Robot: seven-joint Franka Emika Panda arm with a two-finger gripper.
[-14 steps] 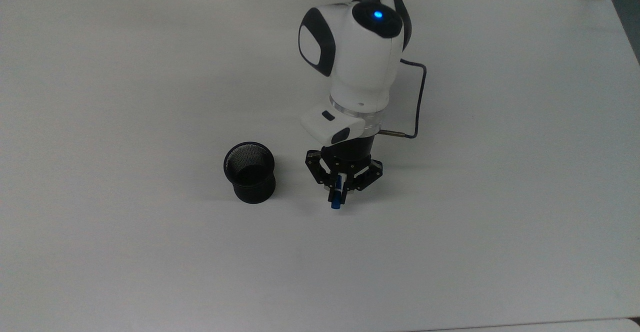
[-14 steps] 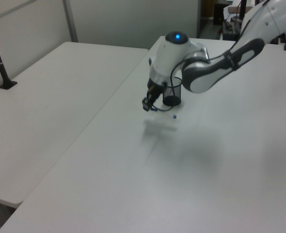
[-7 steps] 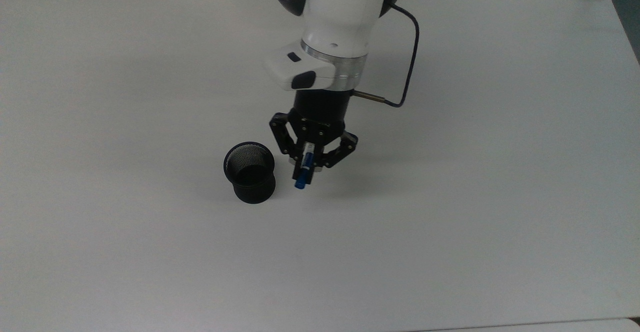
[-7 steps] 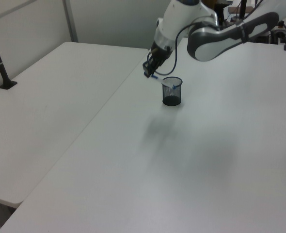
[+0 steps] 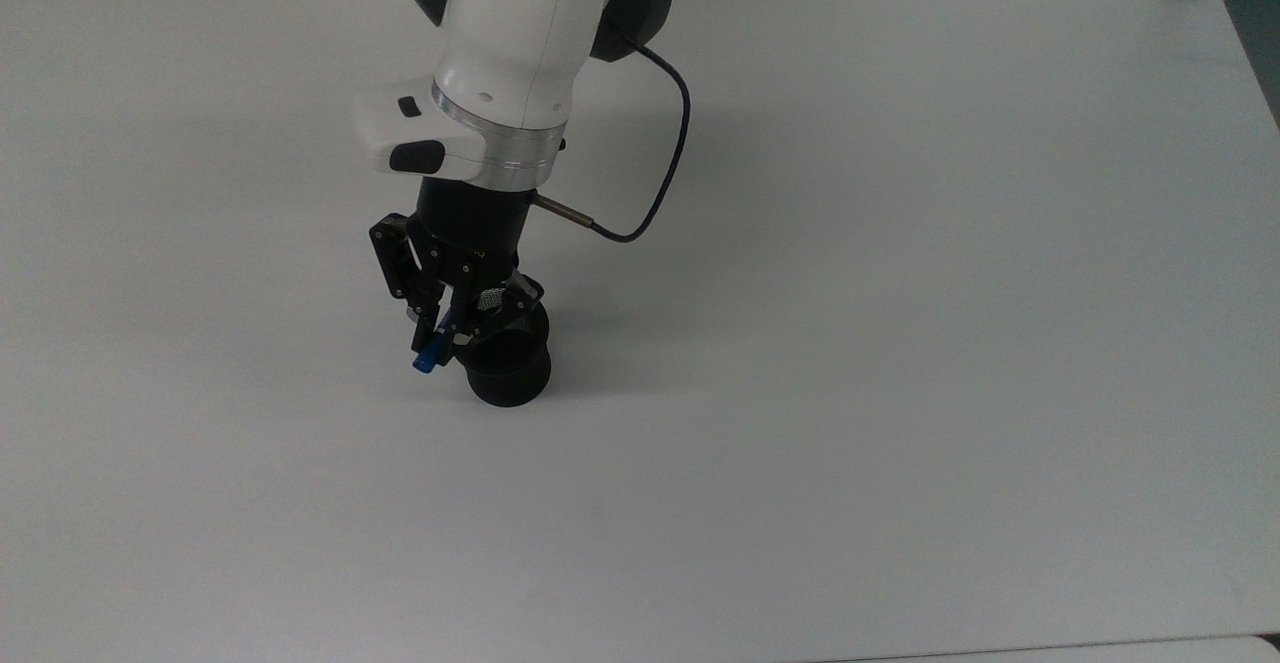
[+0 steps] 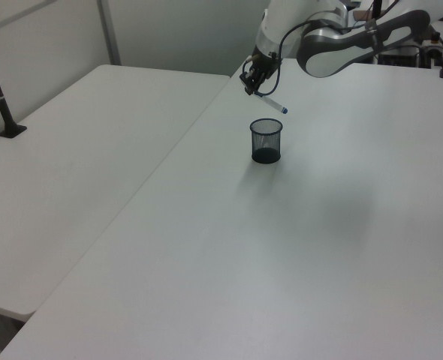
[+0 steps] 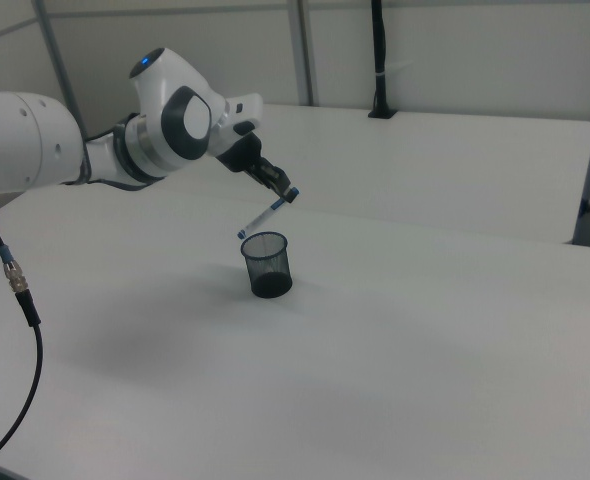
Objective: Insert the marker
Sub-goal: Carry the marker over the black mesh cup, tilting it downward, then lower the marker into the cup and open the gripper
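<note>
Right view: gripper [image 7: 284, 194] jaws clamp the marker [image 7: 265, 216], its long axis slanting down from them, low tip just above the mesh cup [image 7: 267, 264] rim.

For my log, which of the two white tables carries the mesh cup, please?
The table on the left view's right, beneath the arm, holds the cup.

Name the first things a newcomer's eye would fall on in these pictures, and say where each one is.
The white robot arm reaches in over the white table. Its gripper holds the marker tilted, lower tip just above the rim of the black mesh cup, which stands alone mid-table.
</note>
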